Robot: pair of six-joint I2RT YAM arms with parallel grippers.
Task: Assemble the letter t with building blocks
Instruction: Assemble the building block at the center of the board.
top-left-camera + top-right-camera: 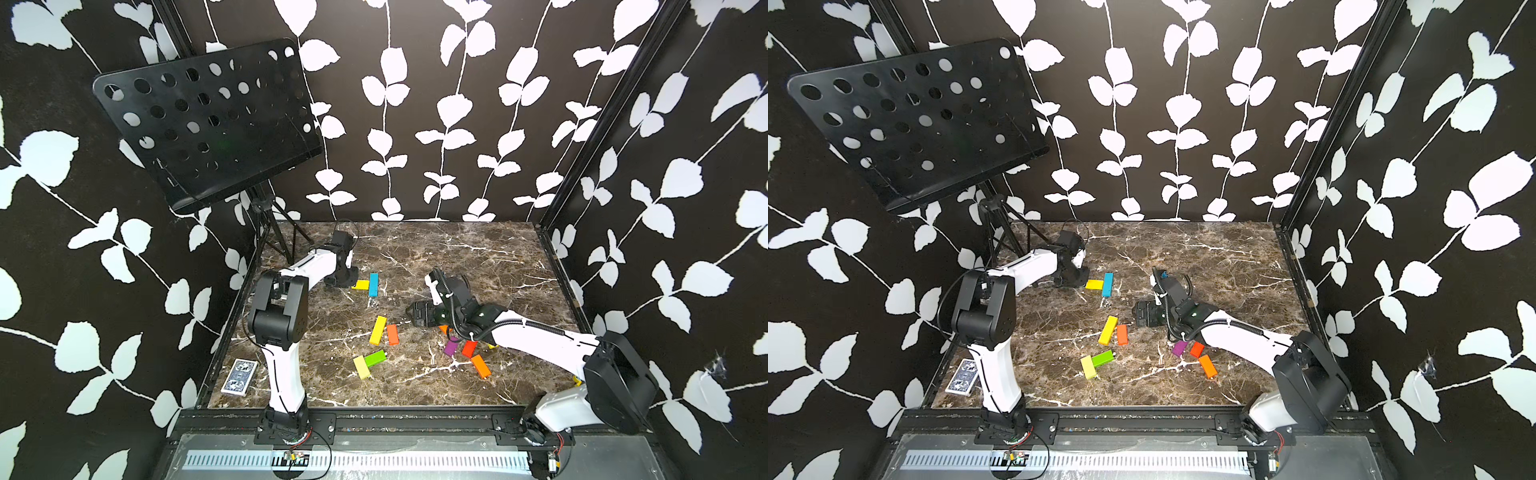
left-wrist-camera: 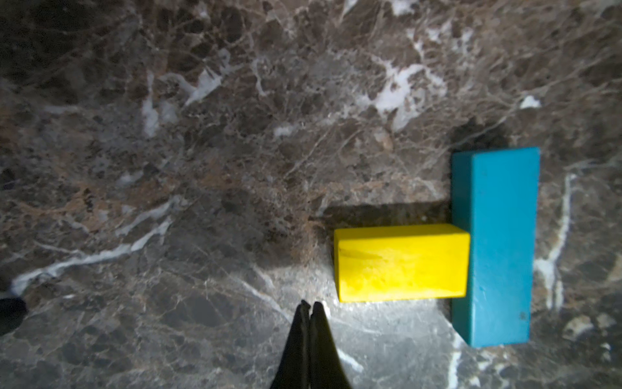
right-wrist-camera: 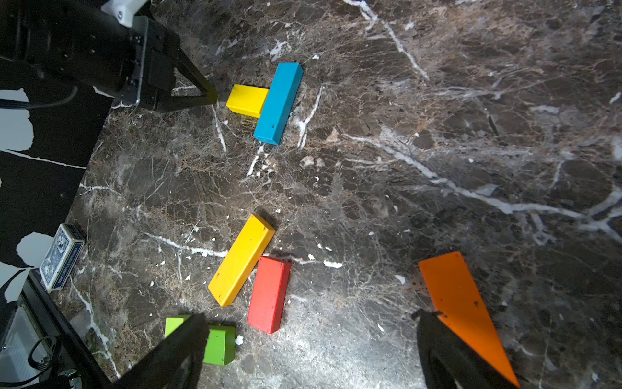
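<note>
Blocks (image 1: 377, 330) look light, rigid and smooth; pinch one across its narrow sides at mid-length. Left tool (image 2: 309, 304) is clenched empty; right tool (image 3: 309, 315) gapes, holding nothing.

Probably a lab test booth (leaf-print walls (image 1: 415, 83), marble tabletop (image 1: 478, 257))

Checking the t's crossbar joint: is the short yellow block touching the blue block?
Touching. The left wrist view shows the short yellow block butting end-on against the blue block, along its long side, with no marble showing between them.
</note>
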